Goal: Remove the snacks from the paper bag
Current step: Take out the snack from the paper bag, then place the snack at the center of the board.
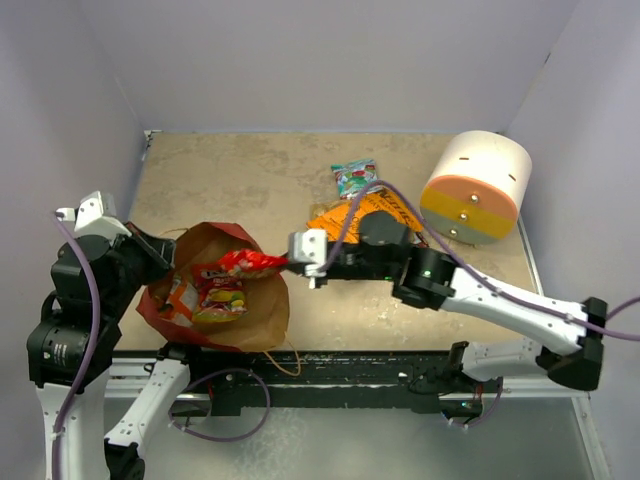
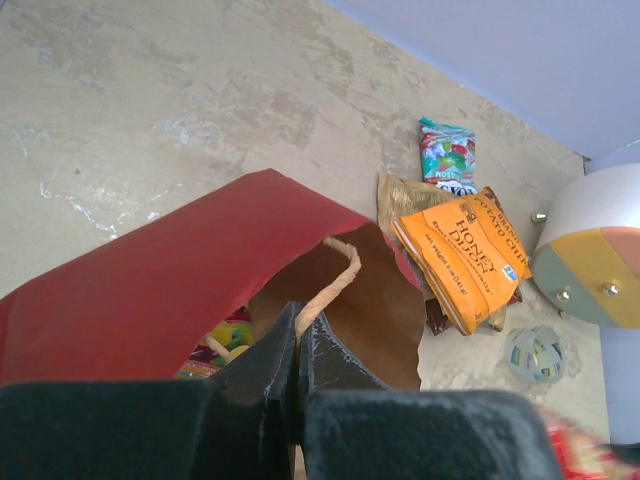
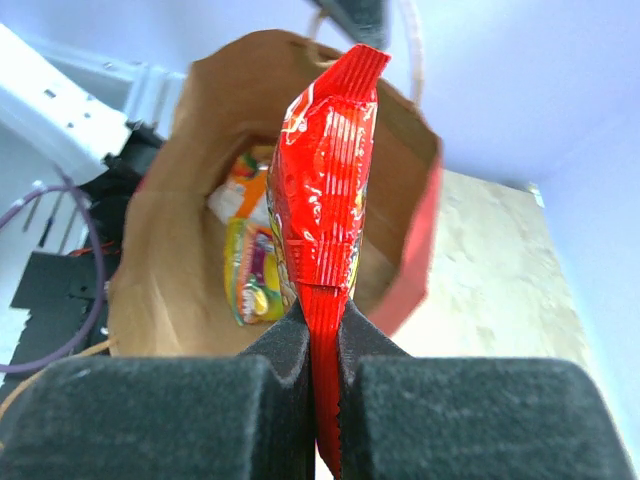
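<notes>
The right gripper is seen clenched on a red packet; one crimped end of the packet is pinched flat between the two jaws, and the rest juts out beyond the fingertips. From above, the packet is held at the right rim of the paper bag, with its free end over the open mouth. The left gripper is closed on the bag's string handle at the left rim, the cord being trapped between the jaws where they meet. The bag is crumpled, red outside and brown inside, with its mouth gaping. Inside it, more packets can be made out, orange and multicoloured. On the table, beyond the bag, an orange packet lies flat under the right arm, and a teal-green packet lies just behind it. A white cylinder with an orange and yellow band stands to their right, and a small clear tape roll lies near its foot.
</notes>
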Robot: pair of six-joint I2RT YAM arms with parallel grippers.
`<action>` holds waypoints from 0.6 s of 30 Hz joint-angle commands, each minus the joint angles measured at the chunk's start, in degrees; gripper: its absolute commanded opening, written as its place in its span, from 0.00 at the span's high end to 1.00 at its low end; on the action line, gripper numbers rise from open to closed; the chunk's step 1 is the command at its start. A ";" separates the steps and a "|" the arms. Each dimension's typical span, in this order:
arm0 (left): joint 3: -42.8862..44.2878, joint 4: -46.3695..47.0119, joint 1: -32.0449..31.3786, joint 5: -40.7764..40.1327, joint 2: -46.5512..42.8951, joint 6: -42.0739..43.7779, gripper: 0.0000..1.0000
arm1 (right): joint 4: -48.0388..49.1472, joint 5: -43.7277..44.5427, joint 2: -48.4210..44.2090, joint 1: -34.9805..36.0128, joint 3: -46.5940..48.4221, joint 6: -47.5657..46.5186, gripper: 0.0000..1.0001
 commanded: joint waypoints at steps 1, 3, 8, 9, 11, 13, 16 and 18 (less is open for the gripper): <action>-1.20 1.69 -0.27 -1.13 -0.59 -2.11 1.00 | 6.02 6.53 -8.74 -4.40 -3.54 6.33 1.00; -1.20 1.32 -0.27 -1.49 -0.81 -2.07 1.00 | 7.31 13.13 -10.66 -6.93 -5.56 10.17 1.00; -0.16 0.45 -0.27 -1.00 -0.48 -1.15 1.00 | 7.77 30.44 -8.06 -15.38 -5.26 19.36 1.00; 0.05 0.39 -0.27 -0.64 -0.40 -1.14 1.00 | 7.79 33.73 -6.34 -17.48 -4.46 23.66 1.00; 0.01 0.41 -0.27 0.30 -0.42 -1.37 1.00 | 5.85 36.86 -1.44 -21.86 -1.24 29.40 1.00; 0.11 0.40 -0.27 1.01 -0.24 -2.07 1.00 | 3.84 36.33 4.61 -26.72 2.58 34.33 1.00; 0.72 0.49 -0.27 2.17 0.19 -2.52 1.00 | 0.59 32.32 12.09 -31.06 8.54 36.68 1.00; 0.95 -0.06 -0.27 2.22 0.48 -3.05 1.00 | -0.57 29.50 16.95 -33.75 11.85 38.35 1.00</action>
